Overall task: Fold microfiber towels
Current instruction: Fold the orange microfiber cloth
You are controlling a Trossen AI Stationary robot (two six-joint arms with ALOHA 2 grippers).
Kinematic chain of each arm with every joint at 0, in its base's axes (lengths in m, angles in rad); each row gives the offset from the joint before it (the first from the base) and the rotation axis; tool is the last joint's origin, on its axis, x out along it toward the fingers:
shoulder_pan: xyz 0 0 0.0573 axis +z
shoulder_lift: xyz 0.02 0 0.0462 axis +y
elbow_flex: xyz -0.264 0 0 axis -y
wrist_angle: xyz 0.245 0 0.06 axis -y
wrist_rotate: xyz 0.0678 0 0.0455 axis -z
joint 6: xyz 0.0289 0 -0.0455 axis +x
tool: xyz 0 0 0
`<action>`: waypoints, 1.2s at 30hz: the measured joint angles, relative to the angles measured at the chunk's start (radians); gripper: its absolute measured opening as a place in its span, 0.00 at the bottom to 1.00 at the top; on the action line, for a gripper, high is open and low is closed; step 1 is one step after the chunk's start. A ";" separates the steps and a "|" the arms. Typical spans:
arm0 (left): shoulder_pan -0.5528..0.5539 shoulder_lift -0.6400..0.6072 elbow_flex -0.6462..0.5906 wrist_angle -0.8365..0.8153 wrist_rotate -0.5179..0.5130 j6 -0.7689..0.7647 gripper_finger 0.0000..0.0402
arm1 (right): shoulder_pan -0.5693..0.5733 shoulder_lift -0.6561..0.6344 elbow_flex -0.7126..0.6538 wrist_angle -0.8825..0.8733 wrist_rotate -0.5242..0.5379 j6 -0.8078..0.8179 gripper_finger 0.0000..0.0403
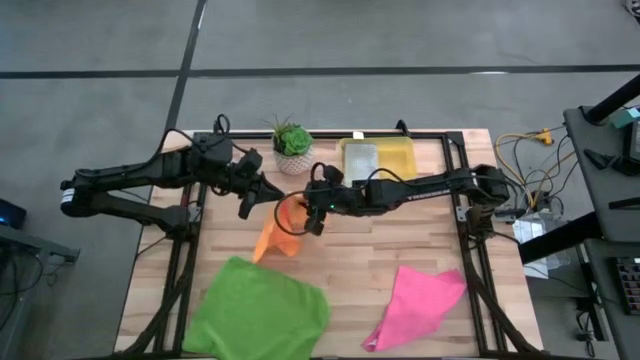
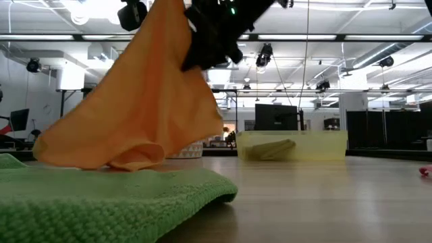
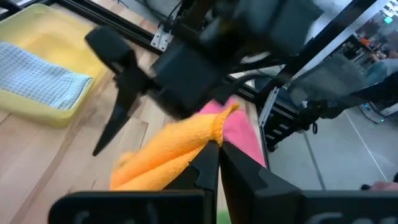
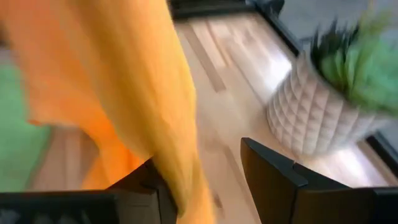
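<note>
The orange towel (image 1: pixel 281 226) hangs from my left gripper (image 3: pixel 219 148), which is shut on its top. The towel's lower end (image 2: pixel 128 159) rests on the table beside the green towel (image 1: pixel 256 306). My right gripper (image 4: pixel 205 180) is open at the hanging towel's side, with a draped fold (image 4: pixel 180 155) lying against the inner side of one finger. The pink towel (image 1: pixel 415 300) lies flat at the near right. A light grey towel (image 1: pixel 360 158) lies in the yellow bin (image 1: pixel 398 160). My left gripper pinches the orange towel's top corner (image 3: pixel 216 127) between its two fingers, which come nearly level from the table's left. The towel hangs slack below, its lower end on the table. My right gripper is open around a hanging fold; whether a finger touches it I cannot tell.
A potted plant (image 1: pixel 292 148) in a white pot stands at the far edge, just behind both grippers. The yellow bin sits at the far right. The green towel covers the near left corner, and bare wood shows in the middle between it and the pink towel.
</note>
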 joint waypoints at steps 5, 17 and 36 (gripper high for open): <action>0.000 0.000 0.000 0.001 0.000 -0.004 0.00 | -0.004 0.000 -0.122 0.040 -0.041 0.024 0.38; 0.000 -0.001 0.000 0.001 -0.002 -0.004 0.00 | -0.050 -0.020 -0.347 0.237 -0.225 0.074 0.12; 0.001 -0.002 0.000 0.078 -0.181 0.231 0.00 | -0.047 -0.527 -0.265 -0.305 -0.322 0.061 0.02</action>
